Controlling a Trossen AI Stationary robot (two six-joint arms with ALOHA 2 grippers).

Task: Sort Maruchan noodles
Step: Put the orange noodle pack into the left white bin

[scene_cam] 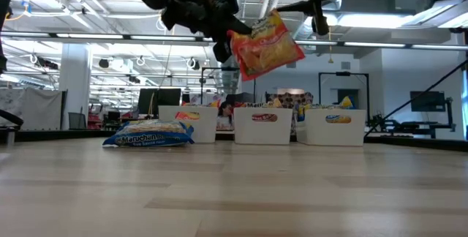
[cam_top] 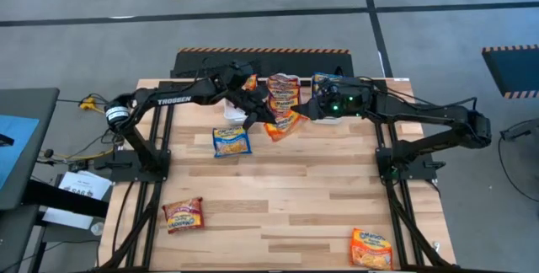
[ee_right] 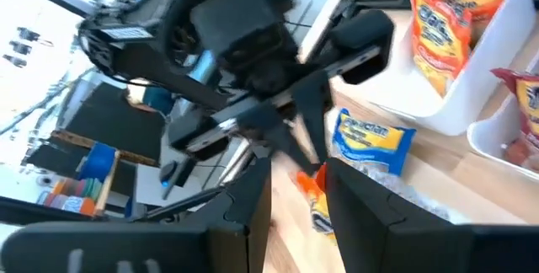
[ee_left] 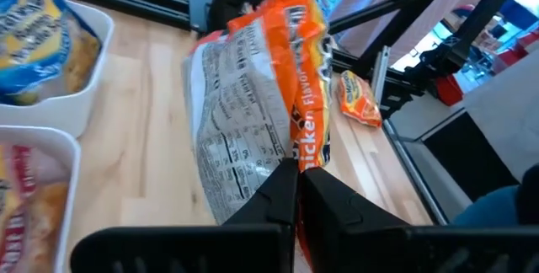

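L gripper (cam_top: 268,121) clamps crinkly orange plastic ramen packet (cam_top: 284,125), hanging long-axis down, beside white rectangular bins (scene_cam: 262,126); R gripper (cam_top: 313,109) near it, can't tell.

— What's on the wooden table (cam_top: 295,197)?
— 3 white bins (scene_cam: 262,126) in a row along its far edge.
— And loose packets?
— 3. A blue packet (cam_top: 231,141) lies just in front of the bins; a red packet (cam_top: 183,215) and an orange packet (cam_top: 371,248) lie well apart from them, at the near corners.
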